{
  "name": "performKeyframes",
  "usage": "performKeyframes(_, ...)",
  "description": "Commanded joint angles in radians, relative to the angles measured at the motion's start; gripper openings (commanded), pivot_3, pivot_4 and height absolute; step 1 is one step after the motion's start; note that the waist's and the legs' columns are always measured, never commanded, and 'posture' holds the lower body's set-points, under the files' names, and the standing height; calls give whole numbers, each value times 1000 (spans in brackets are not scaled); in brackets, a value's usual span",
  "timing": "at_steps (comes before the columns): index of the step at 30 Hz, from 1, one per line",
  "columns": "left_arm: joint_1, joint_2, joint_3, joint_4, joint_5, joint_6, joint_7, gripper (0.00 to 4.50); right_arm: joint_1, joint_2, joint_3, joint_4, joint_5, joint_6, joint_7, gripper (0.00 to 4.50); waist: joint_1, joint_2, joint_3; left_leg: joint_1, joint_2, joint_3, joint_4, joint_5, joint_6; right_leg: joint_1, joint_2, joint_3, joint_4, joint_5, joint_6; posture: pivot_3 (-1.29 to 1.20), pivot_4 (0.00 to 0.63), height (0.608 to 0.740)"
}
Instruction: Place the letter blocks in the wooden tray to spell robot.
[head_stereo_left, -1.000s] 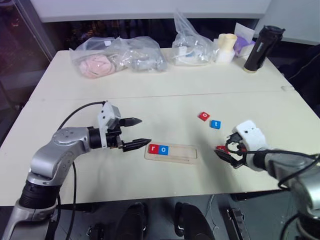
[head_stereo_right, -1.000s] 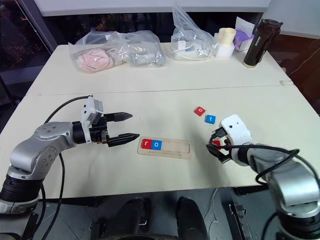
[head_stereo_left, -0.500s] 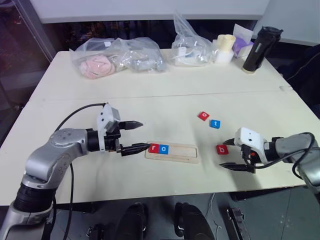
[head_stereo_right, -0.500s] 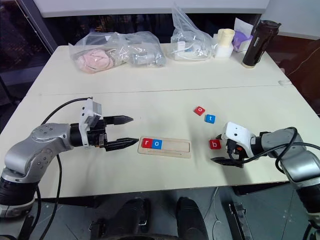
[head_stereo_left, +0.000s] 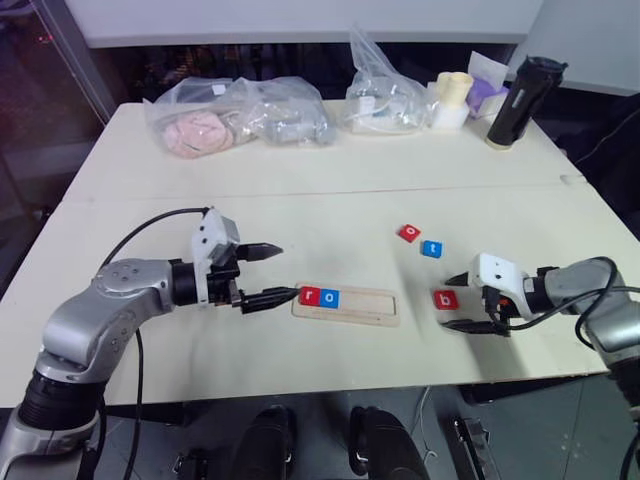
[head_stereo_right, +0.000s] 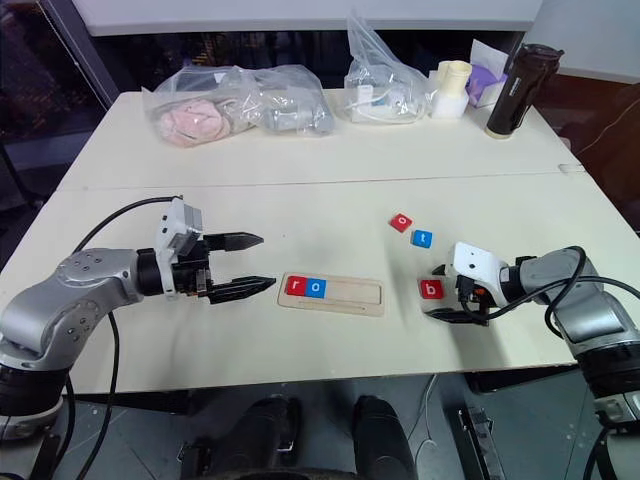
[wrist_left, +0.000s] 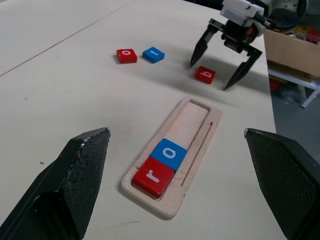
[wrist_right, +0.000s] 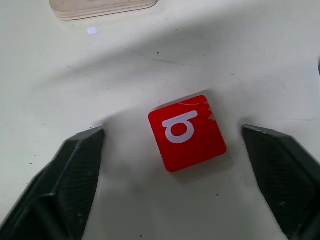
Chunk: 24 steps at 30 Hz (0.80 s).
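The right end effector (head_stereo_right: 452, 294), open and empty, straddles the red b block (head_stereo_right: 430, 289) for pickup; the left end effector (head_stereo_left: 272, 274), open and empty, waits beside the wooden tray (head_stereo_left: 370, 306).

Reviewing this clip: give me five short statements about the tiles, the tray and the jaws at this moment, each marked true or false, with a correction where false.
1. The wooden tray holds two tiles, a red r and a blue o. True.
2. The red b tile sits in the tray's third slot. False: it lies on the table, apart from the tray.
3. The right gripper straddles the b tile with open jaws that do not touch it. True.
4. The left gripper is clamped on the blue t tile. False: its jaws are open and empty, near the tray's r end.
5. The loose red o tile and the t tile lie side by side on the table. True.
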Motion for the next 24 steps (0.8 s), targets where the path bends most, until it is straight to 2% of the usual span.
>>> performKeyframes(1, 7, 15, 27, -43, -6, -5, 6, 4500, -11, 8, 9, 22, -30, -6, -5, 2543, 0, 0, 0, 0, 0, 0, 0, 0, 0, 0, 0, 0, 0, 0, 0, 0, 150, 740)
performKeyframes(4, 10, 13, 32, -47, -14, 3, 17, 4500, -23, 17, 0, -12, -7, 42, 3, 1145, -1, 0, 0, 2, 0, 0, 0, 0, 0, 1, -1, 1, 0, 0, 0, 0, 150, 740)
performKeyframes(8, 16, 17, 36, -49, -19, 2, 17, 4500, -90, 38, 1, -131, 18, 145, -4, 1118, -4, 0, 0, 2, 1, 0, 0, 0, 0, 0, -2, 1, 0, 0, -1, 0, 150, 740)
performKeyframes(13, 24, 14, 32, -51, -15, -6, 16, 4500, -156, 78, 69, -287, 22, 253, 17, 1118, 0, 0, 0, 2, 1, 0, -2, 0, 0, -1, -1, 1, 1, 1, -1, 0, 150, 740)
performKeyframes(18, 24, 3, 27, -53, -5, -16, 33, 4500, -178, 172, 164, -327, -19, 294, -30, 1118, 1, 0, 0, -1, 0, -1, -1, 0, 0, -2, -2, 0, -1, 0, -1, 0, 150, 740)
performKeyframes(24, 54, -8, 40, -74, -10, -20, 60, 4500, -215, 249, 214, -323, -50, 319, -87, 1118, 0, 0, 0, -2, -1, -1, -1, 0, 0, -2, -4, 0, -1, 1, -1, 0, 150, 740)
